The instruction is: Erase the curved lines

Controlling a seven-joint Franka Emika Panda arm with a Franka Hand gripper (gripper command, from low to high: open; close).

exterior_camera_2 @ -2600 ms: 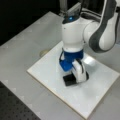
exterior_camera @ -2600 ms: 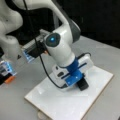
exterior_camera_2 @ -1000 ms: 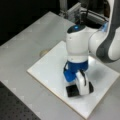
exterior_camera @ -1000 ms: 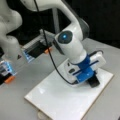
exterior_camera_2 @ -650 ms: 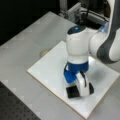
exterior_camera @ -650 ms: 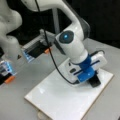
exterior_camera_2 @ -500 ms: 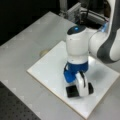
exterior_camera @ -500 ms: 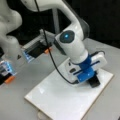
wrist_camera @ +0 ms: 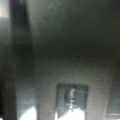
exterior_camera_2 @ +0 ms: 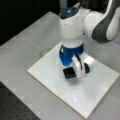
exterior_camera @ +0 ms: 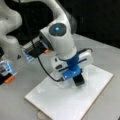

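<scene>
I am seeing the pincer (exterior_camera: 78,79) holding a dark block, likely an eraser (exterior_camera_2: 69,73), above the white board (exterior_camera: 62,100) lying on the grey surface (exterior_camera_2: 22,50). The pincer is clamping that block in both front views. The curve lines are not showing on the board anywhere; whether the arm is covering them I cannot tell. The wrist view is giving me only a dark blur.

Since the earliest pictures the tool (exterior_camera: 78,80) has risen higher above the board (exterior_camera: 55,100).
</scene>
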